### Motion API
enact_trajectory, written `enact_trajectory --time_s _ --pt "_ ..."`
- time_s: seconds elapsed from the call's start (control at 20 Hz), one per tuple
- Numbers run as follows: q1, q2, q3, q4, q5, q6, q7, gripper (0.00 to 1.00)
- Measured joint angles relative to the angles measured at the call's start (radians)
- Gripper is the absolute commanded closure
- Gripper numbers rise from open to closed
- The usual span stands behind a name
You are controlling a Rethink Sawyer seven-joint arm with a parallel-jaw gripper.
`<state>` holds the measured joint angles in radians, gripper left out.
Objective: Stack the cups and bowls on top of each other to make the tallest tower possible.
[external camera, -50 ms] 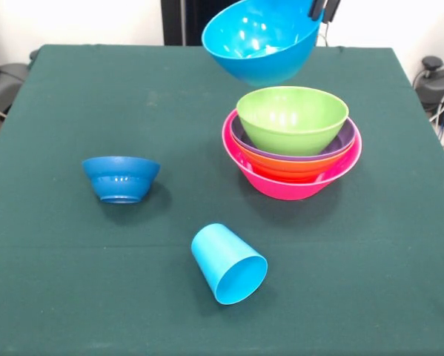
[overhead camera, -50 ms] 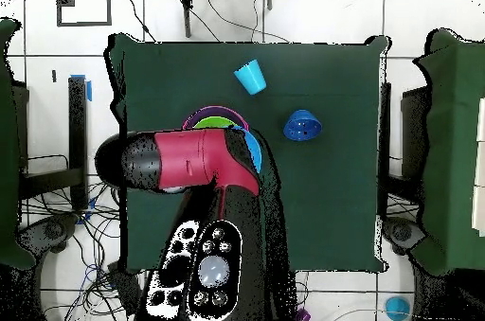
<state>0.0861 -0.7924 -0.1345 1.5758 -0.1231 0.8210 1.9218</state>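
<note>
A large sky blue bowl [external camera, -50 ms: 262, 38] hangs tilted in the air above and behind the tower, its open side turned toward the front view. My gripper [external camera, -50 ms: 322, 12] is shut on its rim at the upper right. The tower [external camera, -50 ms: 292, 144] is a nest of pink, orange and purple bowls with the lime green bowl [external camera, -50 ms: 292, 117] on top. From overhead my arm hides most of the tower [overhead camera, -50 ms: 216, 115], and only an edge of the held bowl [overhead camera, -50 ms: 254, 151] shows. A small dark blue bowl [external camera, -50 ms: 121, 178] [overhead camera, -50 ms: 302, 126] stands apart. One sky blue cup [external camera, -50 ms: 227, 263] [overhead camera, -50 ms: 250, 78] lies on its side.
The green cloth table [external camera, -50 ms: 58, 111] [overhead camera, -50 ms: 332, 204] carries everything. Dark furniture and cables stand off its sides. A small blue object [overhead camera, -50 ms: 398, 308] lies on the floor beyond the table's corner.
</note>
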Motion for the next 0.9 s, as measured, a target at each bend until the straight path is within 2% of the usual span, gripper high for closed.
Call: enact_trajectory --time_s 0.25,0.7,0.9 --pt "0.006 0.028 -0.003 -0.001 0.007 -0.015 0.007 1.00" --pt "0.016 0.121 -0.028 -0.002 0.007 -0.129 0.030 1.00" --pt "0.026 0.142 -0.040 -0.002 0.007 -0.149 0.042 1.00"
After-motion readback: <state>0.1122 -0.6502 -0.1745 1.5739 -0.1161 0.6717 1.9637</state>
